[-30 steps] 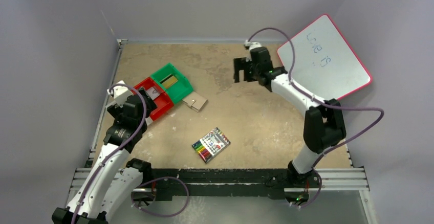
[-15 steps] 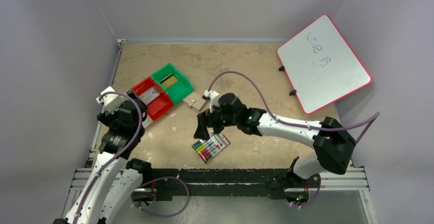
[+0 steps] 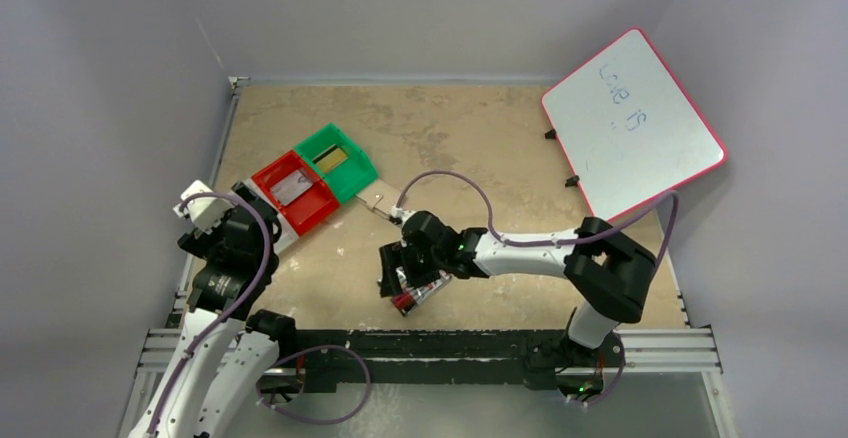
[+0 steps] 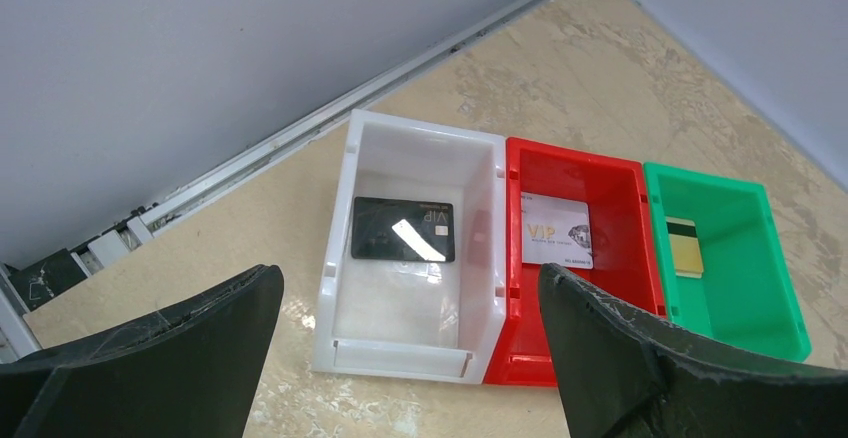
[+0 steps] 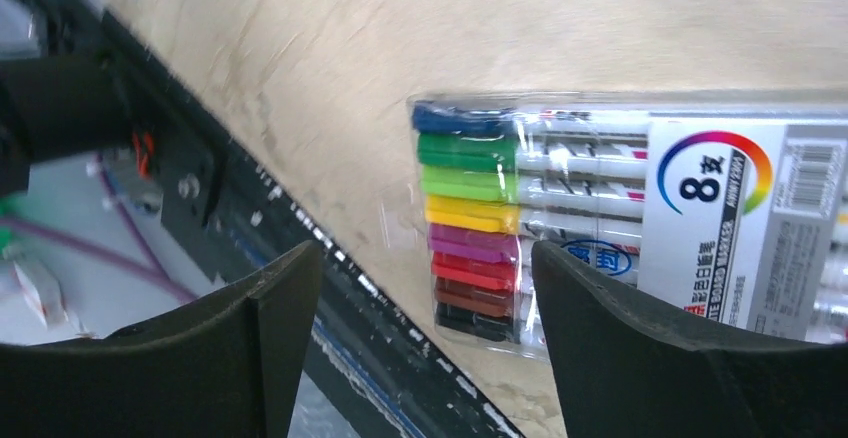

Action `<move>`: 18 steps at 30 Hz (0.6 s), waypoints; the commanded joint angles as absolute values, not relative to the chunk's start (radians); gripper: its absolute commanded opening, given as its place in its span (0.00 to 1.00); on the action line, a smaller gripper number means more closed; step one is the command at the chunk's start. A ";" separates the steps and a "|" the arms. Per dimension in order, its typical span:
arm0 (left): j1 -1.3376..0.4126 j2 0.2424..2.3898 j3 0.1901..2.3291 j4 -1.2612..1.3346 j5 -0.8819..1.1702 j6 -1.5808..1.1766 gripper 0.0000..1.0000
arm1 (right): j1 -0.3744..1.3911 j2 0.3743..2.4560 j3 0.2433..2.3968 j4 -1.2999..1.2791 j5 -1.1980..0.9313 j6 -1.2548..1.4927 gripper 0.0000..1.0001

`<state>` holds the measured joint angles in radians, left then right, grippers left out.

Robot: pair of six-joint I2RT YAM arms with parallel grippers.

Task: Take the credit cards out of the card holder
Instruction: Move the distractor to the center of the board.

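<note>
Left gripper [image 4: 408,276] hung wide open over three boxy plastic bins, and each held one flat card: glossy black card [image 4: 402,229] in the white bin [image 4: 395,353], silver card [image 4: 556,230] in the red bin [image 4: 575,158], gold card [image 4: 683,247] in the green bin [image 4: 745,288]. Right gripper [image 5: 428,250] was closing its jaws over the clear-wrapped marker pack [image 5: 600,218], eight pens. The flat tan card holder [image 3: 376,198] lay on the mottled table [image 3: 480,138] beside the green bin.

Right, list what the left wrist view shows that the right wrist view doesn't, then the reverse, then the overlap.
Left wrist only: a white bin holding a black card, a red bin holding a VIP card, and a green bin holding a gold card. Right wrist only: the marker pack and the black rail. Both: the tan tabletop and an open gripper, the left gripper in one, the right gripper in the other.
</note>
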<state>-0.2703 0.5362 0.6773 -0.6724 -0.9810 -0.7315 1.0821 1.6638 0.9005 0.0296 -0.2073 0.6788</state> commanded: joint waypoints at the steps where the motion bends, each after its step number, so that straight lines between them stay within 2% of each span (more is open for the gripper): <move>1: -0.264 0.532 0.688 -0.651 -1.005 -0.747 1.00 | 0.967 1.719 0.883 -0.201 0.100 0.797 0.79; 5: -0.262 0.547 0.689 -0.646 -0.994 -0.742 1.00 | 0.744 1.729 0.856 -0.156 0.129 0.736 0.75; 9: -0.262 0.560 0.690 -0.645 -0.988 -0.741 1.00 | 0.571 1.720 0.919 -0.186 0.230 0.658 0.76; 11: -0.261 0.562 0.688 -0.642 -0.985 -0.739 1.00 | 0.493 1.729 0.949 -0.138 0.212 0.595 0.77; 14: -0.258 0.564 0.683 -0.631 -0.968 -0.730 1.00 | 0.422 1.814 1.088 -0.158 0.172 0.493 0.79; 18: -0.257 0.570 0.683 -0.622 -0.942 -0.721 1.00 | 0.356 1.941 1.251 -0.206 0.281 0.467 0.78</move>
